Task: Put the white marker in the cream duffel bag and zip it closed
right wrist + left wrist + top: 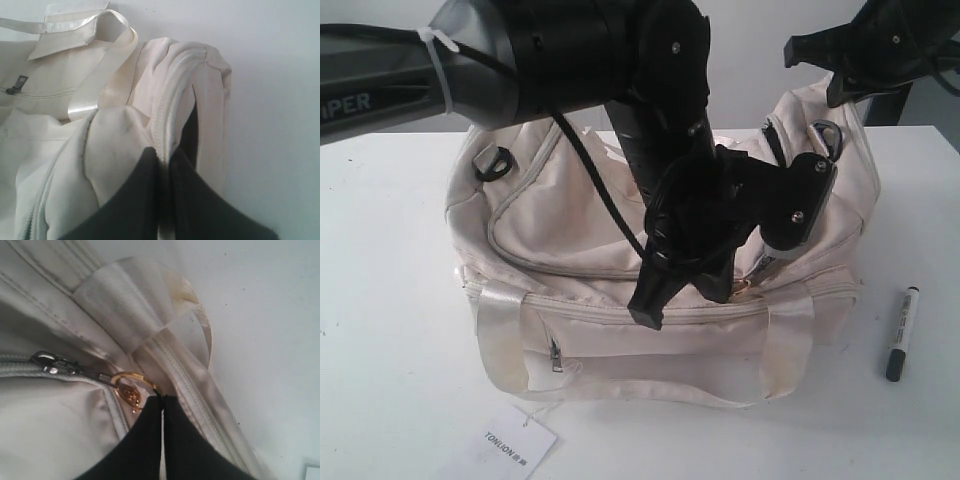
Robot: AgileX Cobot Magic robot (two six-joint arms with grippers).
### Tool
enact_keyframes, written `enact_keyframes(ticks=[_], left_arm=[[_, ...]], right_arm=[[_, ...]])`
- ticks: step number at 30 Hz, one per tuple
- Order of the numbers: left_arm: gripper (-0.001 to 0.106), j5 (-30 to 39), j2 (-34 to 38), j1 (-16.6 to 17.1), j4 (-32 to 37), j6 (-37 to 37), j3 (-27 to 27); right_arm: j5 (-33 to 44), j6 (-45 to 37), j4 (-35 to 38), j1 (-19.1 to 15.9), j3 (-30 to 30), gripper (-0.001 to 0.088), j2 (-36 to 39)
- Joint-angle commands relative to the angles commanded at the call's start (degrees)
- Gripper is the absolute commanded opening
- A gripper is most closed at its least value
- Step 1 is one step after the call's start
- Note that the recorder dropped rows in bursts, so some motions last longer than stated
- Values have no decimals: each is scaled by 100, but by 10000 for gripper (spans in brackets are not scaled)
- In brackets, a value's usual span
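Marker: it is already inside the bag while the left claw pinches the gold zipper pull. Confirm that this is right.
Not right. The marker is not inside the bag. It lies on the table beside it, as the exterior view shows. The left claw does pinch the gold zipper pull.

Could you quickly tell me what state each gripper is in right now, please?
Left gripper: closed on the gold zipper pull of the cream duffel bag.
Right gripper: closed, pinching the bag's zipper edge at one end.
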Motion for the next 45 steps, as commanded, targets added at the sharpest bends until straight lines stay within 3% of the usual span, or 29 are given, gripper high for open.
enact_keyframes(ticks=[17,19,24,28,31,34,36,38,45], left_arm=[[0,-649,0,0,-145,0,0],[0,-649,0,0,-157,0,0],[0,-649,0,0,-157,0,0],[0,-649,0,0,-157,0,0],[0,-649,0,0,-155,107,0],[0,-670,0,0,-155,166,0],[0,-690,0,0,-155,166,0],[0,-748,0,0,-155,166,0],[0,-776,0,0,-155,166,0]], right_arm=[[308,-23,0,0,0,6,0],[348,-23,0,0,0,52,0],[360,-23,0,0,0,318,0],[505,-12,0,0,0,429,-138],[612,-3,46,0,0,430,-434],[670,-772,1154,0,0,431,-604],[716,-1107,1540,22,0,477,-554],[753,-1107,1556,22,0,526,-488],[1036,-1343,2146,22,0,531,-211]])
